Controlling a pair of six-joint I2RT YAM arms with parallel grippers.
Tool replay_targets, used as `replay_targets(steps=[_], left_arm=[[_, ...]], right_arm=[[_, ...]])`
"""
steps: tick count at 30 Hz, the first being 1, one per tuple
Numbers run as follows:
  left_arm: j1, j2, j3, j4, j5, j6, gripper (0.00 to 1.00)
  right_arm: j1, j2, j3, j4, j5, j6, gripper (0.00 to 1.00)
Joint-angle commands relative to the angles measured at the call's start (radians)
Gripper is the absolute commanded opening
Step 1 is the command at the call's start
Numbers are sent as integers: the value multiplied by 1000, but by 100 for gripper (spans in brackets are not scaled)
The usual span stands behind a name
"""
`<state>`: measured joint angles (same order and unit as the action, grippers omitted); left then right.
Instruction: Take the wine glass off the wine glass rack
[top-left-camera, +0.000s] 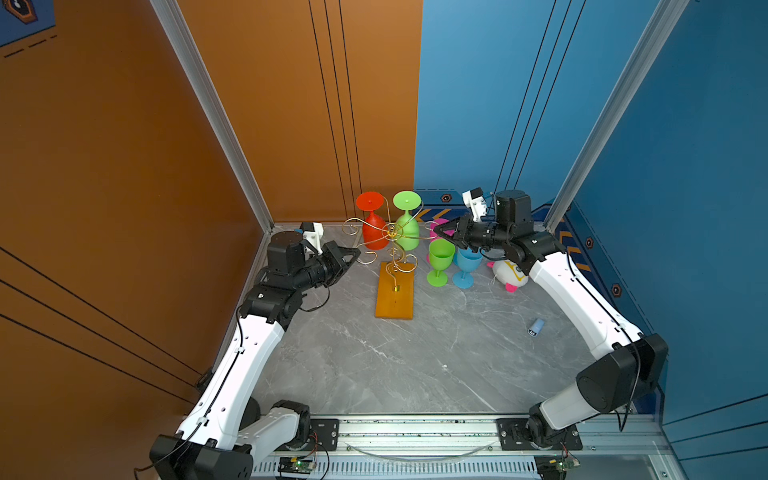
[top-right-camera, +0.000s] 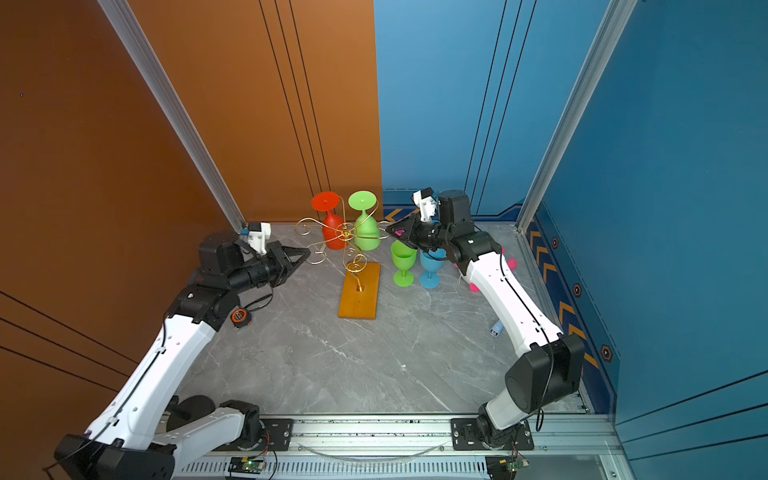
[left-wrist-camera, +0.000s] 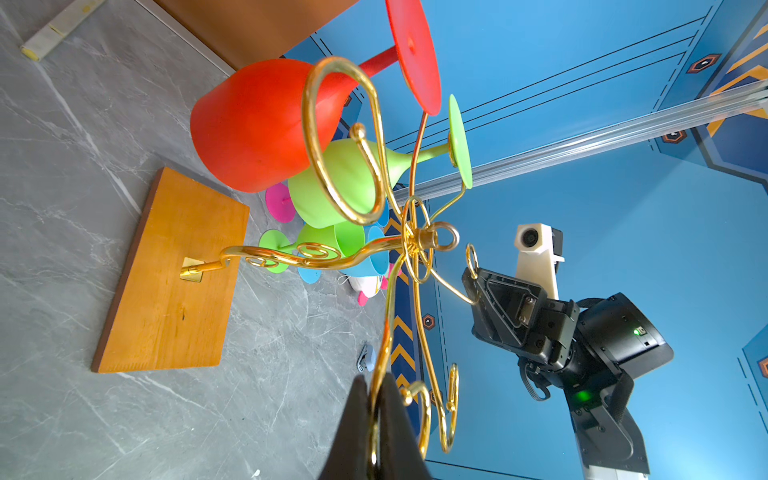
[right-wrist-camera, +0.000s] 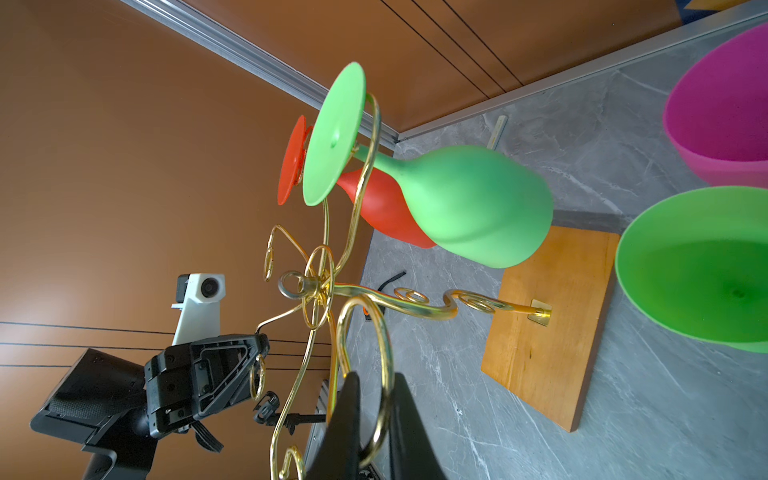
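Observation:
The gold wire wine glass rack (top-left-camera: 391, 231) stands on its orange wooden base (top-left-camera: 395, 297) at the back middle of the table. A red wine glass (top-left-camera: 372, 232) and a green wine glass (top-left-camera: 408, 232) hang upside down from its far arms; both also show in the wrist views, red wine glass (left-wrist-camera: 249, 124), green wine glass (right-wrist-camera: 478, 208). My left gripper (left-wrist-camera: 375, 379) is shut on a scroll arm on the rack's left side, left gripper (top-left-camera: 356, 252). My right gripper (right-wrist-camera: 376, 376) is shut on a curled arm on the rack's right side, right gripper (top-left-camera: 437, 233). Neither gripper touches a glass.
Right of the rack stand an upright green glass (top-left-camera: 439, 259), a blue glass (top-left-camera: 467, 266) and a pink glass (top-left-camera: 437, 226) behind them. A white and pink plush toy (top-left-camera: 509, 272) and a small blue cylinder (top-left-camera: 535, 327) lie further right. A tape measure (top-right-camera: 240, 316) lies under my left arm.

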<state>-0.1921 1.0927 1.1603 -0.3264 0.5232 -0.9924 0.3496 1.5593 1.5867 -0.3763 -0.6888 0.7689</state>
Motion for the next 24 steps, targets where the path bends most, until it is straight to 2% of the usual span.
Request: replay_targets(steps=[1,10,24], left_arm=[[9,-4,69,84,47,60,2],[14,36,141,71,73,60,2],[16,-77,51,49,53,47,2]], right_arm=[[20,-20,45,39,-28,-60,3],[21,-16,74,39,-37,-51,2],[36,-78,22,39,-24,-40,1]])
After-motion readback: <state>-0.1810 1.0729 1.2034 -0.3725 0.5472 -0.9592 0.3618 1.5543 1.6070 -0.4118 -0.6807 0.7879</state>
